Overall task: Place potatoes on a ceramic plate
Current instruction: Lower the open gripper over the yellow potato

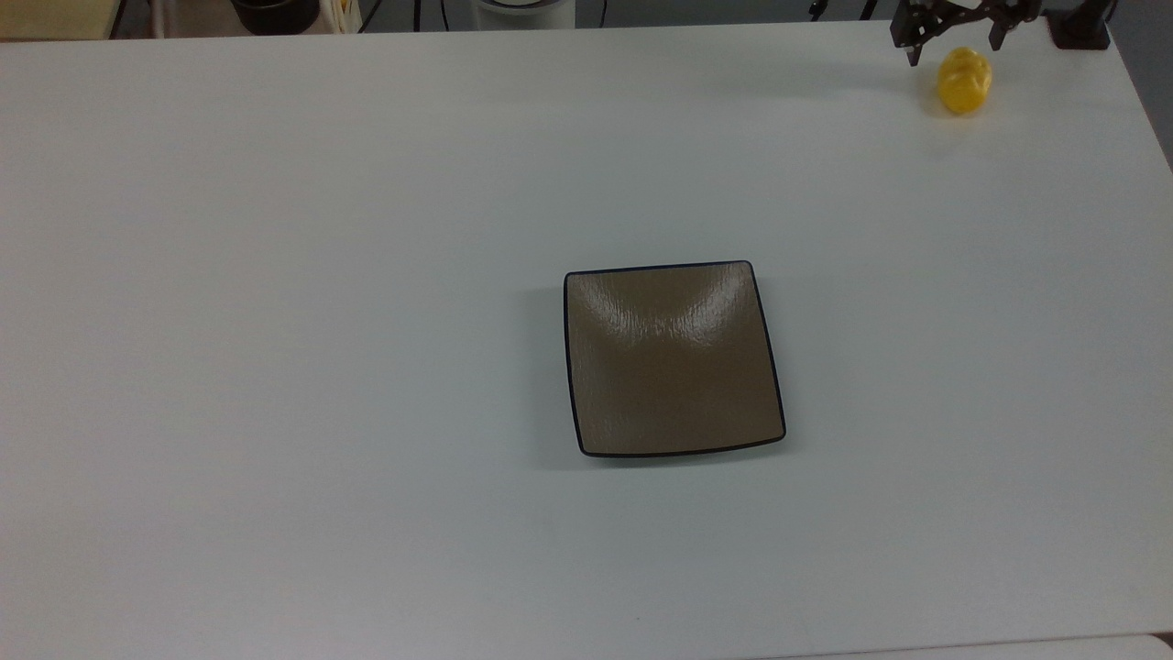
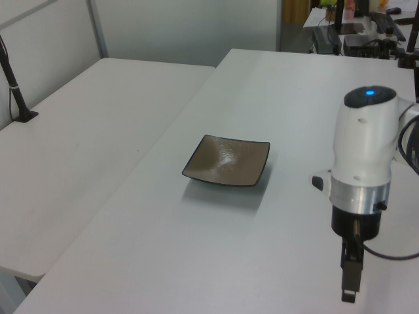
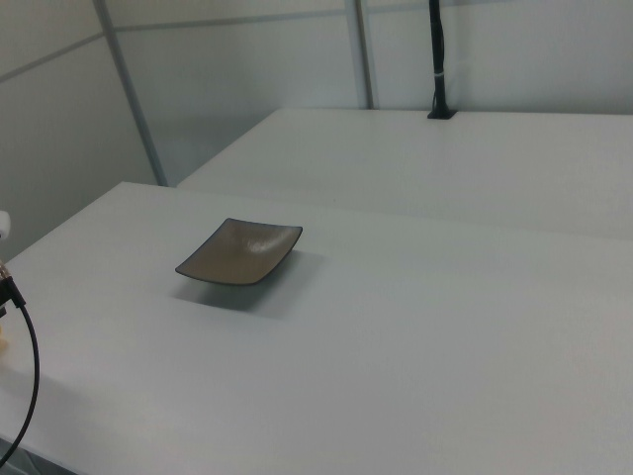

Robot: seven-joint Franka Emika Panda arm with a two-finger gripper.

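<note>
The yellow potato (image 1: 964,80) lies on the white table near the top view's far right corner. My gripper (image 1: 953,38) is open, its two dark fingers spread wider than the potato and hanging just beyond it toward the table's far edge. In the left view the gripper (image 2: 349,294) points down at the lower right, seen edge-on under the white wrist. The square brown ceramic plate (image 1: 674,357) sits empty in the middle of the table, far from the potato toward the top view's lower left. It also shows as the plate (image 2: 227,160) and the plate (image 3: 240,251).
A black post base (image 1: 1081,27) stands at the table's corner just to the top view's right of the potato. The table's right edge (image 1: 1145,110) runs close by. A second white table (image 2: 78,163) adjoins on the left view's left, with a black post (image 2: 16,98).
</note>
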